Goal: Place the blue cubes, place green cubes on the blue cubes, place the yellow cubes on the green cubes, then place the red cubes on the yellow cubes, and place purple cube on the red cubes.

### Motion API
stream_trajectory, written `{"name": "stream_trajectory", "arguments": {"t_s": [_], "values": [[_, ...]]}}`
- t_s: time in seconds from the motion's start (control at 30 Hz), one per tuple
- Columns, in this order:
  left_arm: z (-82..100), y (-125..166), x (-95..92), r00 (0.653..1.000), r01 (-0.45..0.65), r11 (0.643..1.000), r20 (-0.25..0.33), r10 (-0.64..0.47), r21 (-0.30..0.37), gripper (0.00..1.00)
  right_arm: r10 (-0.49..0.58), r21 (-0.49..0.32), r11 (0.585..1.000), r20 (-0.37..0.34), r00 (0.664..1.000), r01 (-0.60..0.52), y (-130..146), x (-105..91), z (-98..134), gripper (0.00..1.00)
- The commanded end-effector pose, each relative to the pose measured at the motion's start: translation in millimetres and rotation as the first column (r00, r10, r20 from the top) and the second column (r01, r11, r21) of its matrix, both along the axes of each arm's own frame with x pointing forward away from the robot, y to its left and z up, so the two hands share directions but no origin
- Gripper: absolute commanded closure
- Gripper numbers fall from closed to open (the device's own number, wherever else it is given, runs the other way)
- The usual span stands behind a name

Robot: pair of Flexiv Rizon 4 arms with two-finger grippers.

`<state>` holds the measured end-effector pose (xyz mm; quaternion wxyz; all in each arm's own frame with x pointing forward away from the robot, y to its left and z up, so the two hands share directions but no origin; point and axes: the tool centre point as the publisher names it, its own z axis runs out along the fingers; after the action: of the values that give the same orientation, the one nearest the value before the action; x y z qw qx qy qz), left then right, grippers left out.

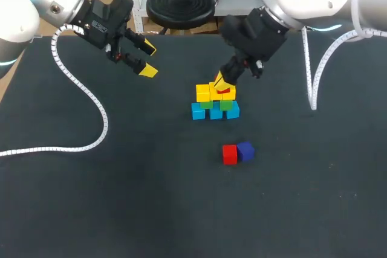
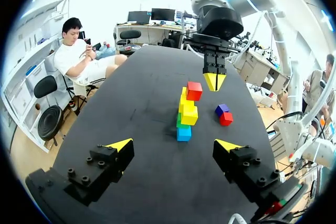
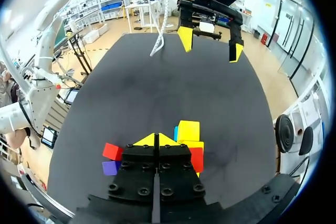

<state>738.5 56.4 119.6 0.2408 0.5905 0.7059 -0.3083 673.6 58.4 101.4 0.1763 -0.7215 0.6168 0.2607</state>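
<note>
Our right gripper (image 2: pixel 214 82) is hanging with both tips pressed together, pinching nothing, just beside the red cube (image 2: pixel 194 91) sitting on top of the stack (image 2: pixel 187 115). We are holding our left gripper (image 1: pixel 147 60) spread wide, well apart. The blue cubes (image 1: pixel 216 113) under the stack are lying in a row going side to side. A second red cube (image 1: pixel 230 154) and the purple cube (image 1: pixel 245 150) are touching, nearby.

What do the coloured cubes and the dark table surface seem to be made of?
Cubes: probably painted wood or hard plastic; flat faces, sharp edges, even bright colour, little shine.
Table surface: looks like matte black cloth or rubber mat; no reflections.
</note>
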Motion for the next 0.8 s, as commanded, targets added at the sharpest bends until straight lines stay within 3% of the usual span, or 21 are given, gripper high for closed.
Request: {"name": "stream_trajectory", "arguments": {"t_s": [0.03, 0.33, 0.5, 0.8], "values": [[-0.1, 0.7, 0.3, 1.000, 0.002, 1.000, 0.001, -0.002, -0.001, 0.00, 0.003, -0.005, 1.000, -0.007, 1.000, -0.003, 2.0, 4.1, -0.8, 1.00], [-0.1, 0.7, 0.3, 1.000, 0.002, 1.000, 0.001, -0.002, -0.001, 0.00, -0.004, -0.029, 1.000, -0.005, 1.000, 0.004, 0.9, 0.9, -1.8, 1.00], [-0.1, 0.7, 0.3, 1.000, 0.002, 1.000, 0.001, -0.002, -0.001, 0.00, -0.016, -0.043, 0.999, 0.034, 0.999, 0.018, -2.0, -8.6, 7.0, 1.00], [-0.1, 0.7, 0.3, 1.000, 0.002, 1.000, 0.001, -0.002, -0.001, 0.00, 0.014, -0.143, 0.990, 0.071, 0.997, -0.004, -0.4, -30.1, 18.0, 1.00]]}}
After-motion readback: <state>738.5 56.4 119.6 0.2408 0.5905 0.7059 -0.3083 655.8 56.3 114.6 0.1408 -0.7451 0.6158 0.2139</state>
